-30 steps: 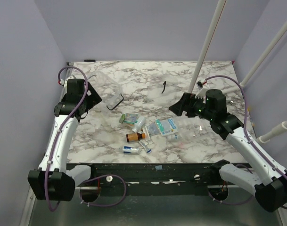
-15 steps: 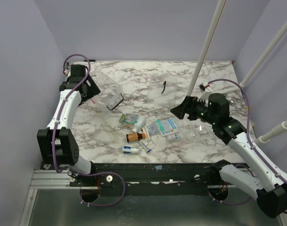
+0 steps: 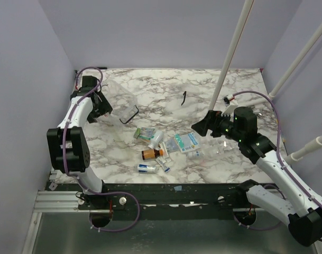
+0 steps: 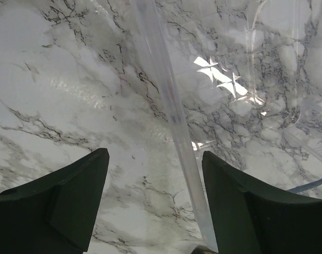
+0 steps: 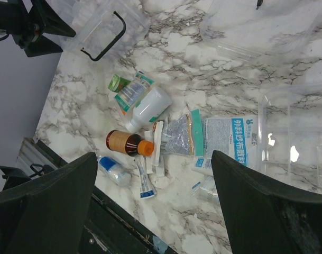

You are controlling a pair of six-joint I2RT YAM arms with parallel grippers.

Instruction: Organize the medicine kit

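Two arms, two jobs. Left gripper (image 4: 153,164) at far left of table (image 3: 166,84), jaws apart astride clear wall of medicine kit (image 3: 122,95) — wall close by one finger, no clamp that I can see. Kit lies far left, black handle (image 3: 130,113) toward centre; I judge rim hold is meant to steady or drag box. Right gripper (image 5: 154,159) hangs over loose pile — brown bottle (image 5: 123,142), white bottle (image 5: 147,108), packets (image 5: 229,135) — jaws wide, nothing between, placed for my next pick.
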